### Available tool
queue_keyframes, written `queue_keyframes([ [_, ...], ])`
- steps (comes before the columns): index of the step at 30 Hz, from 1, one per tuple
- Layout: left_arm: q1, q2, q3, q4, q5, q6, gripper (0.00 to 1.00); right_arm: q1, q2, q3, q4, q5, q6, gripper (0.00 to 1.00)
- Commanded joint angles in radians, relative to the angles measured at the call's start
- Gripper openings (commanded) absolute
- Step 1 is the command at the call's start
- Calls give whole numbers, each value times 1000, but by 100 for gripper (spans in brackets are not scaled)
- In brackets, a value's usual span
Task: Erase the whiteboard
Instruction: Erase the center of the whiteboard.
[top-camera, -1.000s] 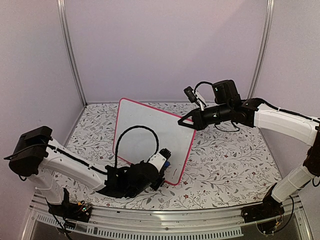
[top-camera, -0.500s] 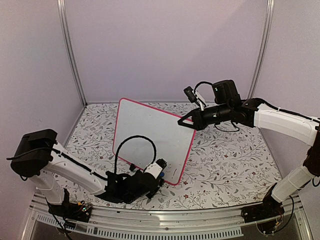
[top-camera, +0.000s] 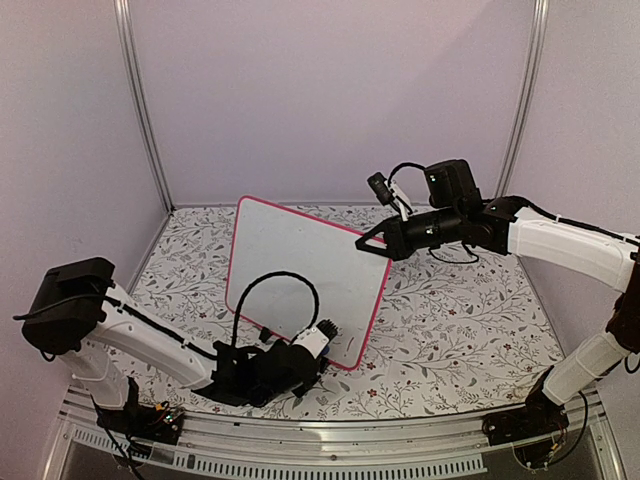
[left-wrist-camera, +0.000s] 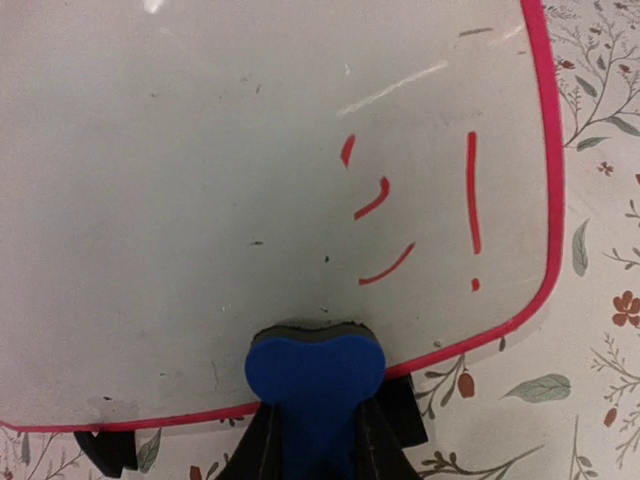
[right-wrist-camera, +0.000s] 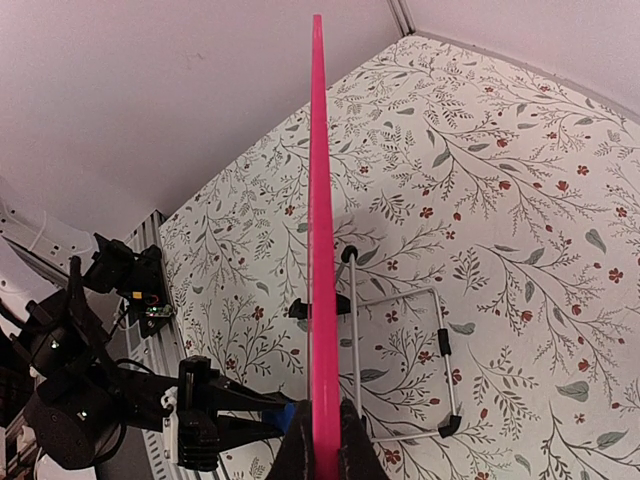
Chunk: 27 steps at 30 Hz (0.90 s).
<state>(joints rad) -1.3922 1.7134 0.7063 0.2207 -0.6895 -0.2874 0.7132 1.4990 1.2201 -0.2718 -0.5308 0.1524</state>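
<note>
The glossy white rectangular whiteboard with a thin pink-red frame (top-camera: 300, 270) stood tilted on the floral-patterned table (top-camera: 450, 320), propped from behind by a wire stand (right-wrist-camera: 400, 340). It looked light, stiff and slick, likely to tip under a firm push, so the frame edge seemed the sensible place to hold it. The right gripper (top-camera: 366, 238) was clamped on its upper corner. The left gripper (left-wrist-camera: 315, 432) was closed around a blue foam eraser block (left-wrist-camera: 315, 370) pressed at the lower edge, near leftover red pen strokes (left-wrist-camera: 472, 195). No container showed.
</note>
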Motion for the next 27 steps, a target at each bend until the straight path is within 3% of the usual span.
queue_keyframes([
  [1,4,16,61,60,10,58,0,26,28,-8,-63,-29,-47,0],
  [27,58,-66,105,118,26,147,0,26,29,-9,-58,-29,-47,0],
])
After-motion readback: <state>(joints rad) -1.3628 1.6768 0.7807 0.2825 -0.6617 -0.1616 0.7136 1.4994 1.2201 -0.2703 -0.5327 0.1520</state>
